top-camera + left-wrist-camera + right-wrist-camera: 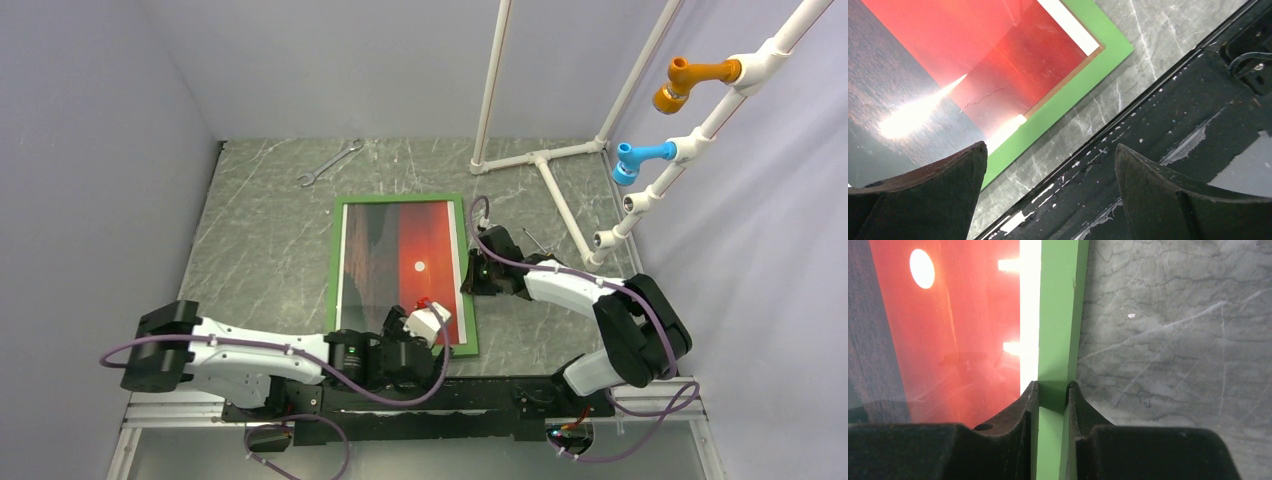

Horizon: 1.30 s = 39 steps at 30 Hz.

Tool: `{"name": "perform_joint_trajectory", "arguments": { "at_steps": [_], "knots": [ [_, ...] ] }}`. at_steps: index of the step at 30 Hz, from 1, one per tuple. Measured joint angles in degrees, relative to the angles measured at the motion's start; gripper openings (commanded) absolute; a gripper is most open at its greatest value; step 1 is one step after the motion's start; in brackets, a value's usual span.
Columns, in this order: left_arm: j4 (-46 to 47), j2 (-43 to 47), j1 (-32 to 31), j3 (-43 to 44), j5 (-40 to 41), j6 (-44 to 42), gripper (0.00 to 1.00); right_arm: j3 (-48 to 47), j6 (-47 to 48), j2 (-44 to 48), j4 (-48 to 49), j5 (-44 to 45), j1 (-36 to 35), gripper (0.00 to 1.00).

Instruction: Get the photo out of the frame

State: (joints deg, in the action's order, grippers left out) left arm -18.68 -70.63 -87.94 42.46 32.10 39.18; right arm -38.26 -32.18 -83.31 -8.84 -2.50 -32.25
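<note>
Photo [425, 250] lies face-up inside the frame [336, 270], flat on the table [260, 230]. The right gripper [1052, 395] pinches the frame's right rail, while the left gripper [1050, 150] hangs wide open and empty over the near corner. Lifting by that one thin rail could twist the frame or let it slip free.

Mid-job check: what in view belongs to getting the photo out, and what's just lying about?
Belongs: photo; frame; right gripper, shut on the frame's rail; left gripper, open near its corner.
Lying about: wrench; white pipe rack.
</note>
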Motion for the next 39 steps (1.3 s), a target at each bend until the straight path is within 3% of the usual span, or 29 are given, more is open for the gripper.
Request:
{"name": "perform_joint_trajectory", "arguments": {
  "at_steps": [16, 27, 33, 36, 39],
  "knots": [
    [-16.8, -32.3, -6.4, 28.9, 11.6, -10.3, 0.99, -6.6, -0.9, 0.0, -9.7, 0.0, 0.0, 0.0],
    [-23.9, -45.4, -7.2, 35.7, 20.2, -13.8, 0.99, -6.8, -1.7, 0.0, -10.6, -1.0, 0.0, 0.0],
    [-23.6, -48.0, -7.1, 36.5, 25.3, -17.7, 0.98, -7.4, -2.0, 0.0, -11.7, -1.4, 0.0, 0.0],
    [-22.6, -49.0, -6.6, 36.5, 27.7, -20.0, 0.92, -7.6, -2.3, 0.0, -11.8, -1.8, 0.0, 0.0],
    [-20.9, -49.6, -5.6, 36.3, 28.8, -22.2, 0.79, -7.6, -2.6, 0.0, -11.9, -2.3, 0.0, 0.0]
  ]
}}
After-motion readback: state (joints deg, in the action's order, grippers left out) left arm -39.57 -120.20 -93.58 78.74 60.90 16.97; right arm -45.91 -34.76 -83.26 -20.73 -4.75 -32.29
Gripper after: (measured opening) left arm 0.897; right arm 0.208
